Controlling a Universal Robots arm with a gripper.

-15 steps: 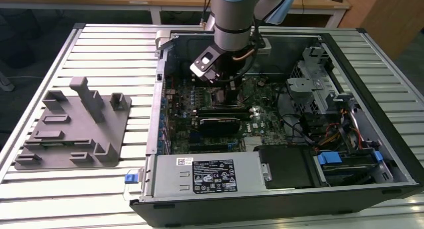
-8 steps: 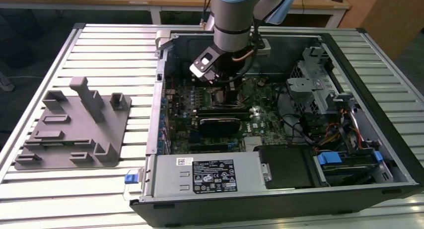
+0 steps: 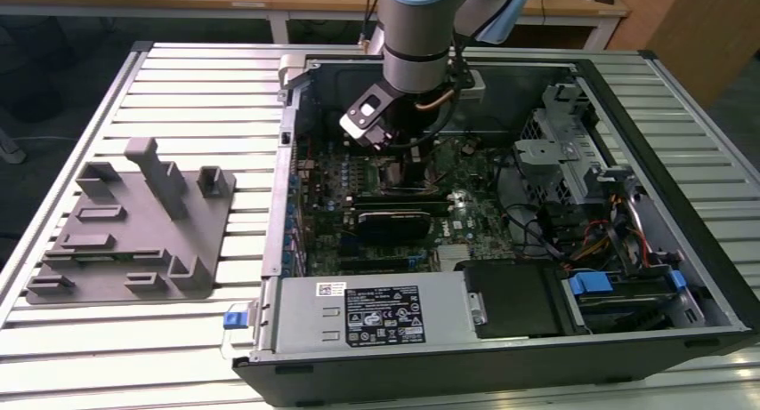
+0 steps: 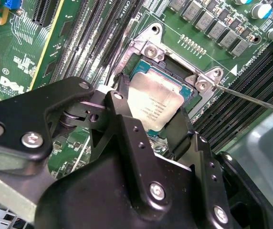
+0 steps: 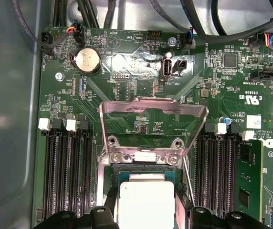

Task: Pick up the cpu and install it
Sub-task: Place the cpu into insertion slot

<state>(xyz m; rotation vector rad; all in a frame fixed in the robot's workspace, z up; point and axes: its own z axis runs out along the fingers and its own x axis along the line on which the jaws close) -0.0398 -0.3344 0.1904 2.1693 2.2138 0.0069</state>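
One arm (image 3: 416, 36) works at this table (image 3: 178, 81). Going from the exterior view's left to its right, a grey fixture block (image 3: 131, 228) sits by the table's left edge, well apart from the work. The open computer case (image 3: 679, 205) takes up the table's right half. The arm reaches down into it near the case's far edge, over the motherboard (image 3: 469, 219).

In the second wrist view the gripper (image 4: 152, 109) stands straight over the socket frame (image 4: 148, 50). The cpu (image 4: 154, 106) lies directly between its two black fingers (image 4: 121, 102), one on each of two opposite edges. Both look to be touching the chip, so I judge the hand closed on the cpu, though the contact on one side is partly hidden.

Hand and chip show no sideways offset. The cpu is under the palm, on the gripper's own axis, so the relation that counts is the vertical one, chip against socket bed. It sits either in the socket's recess or just above it; I cannot tell which.

The cpu lies flat, metal top up, its edges parallel with the socket frame. Being square, it has no long axis to speak of.

In the first wrist view the load plate (image 5: 153, 126) stands swung open beyond the cpu (image 5: 146, 202), towards the coin cell (image 5: 87, 61). In the second wrist view the thin retention lever (image 4: 251, 98) stands free beside the socket.
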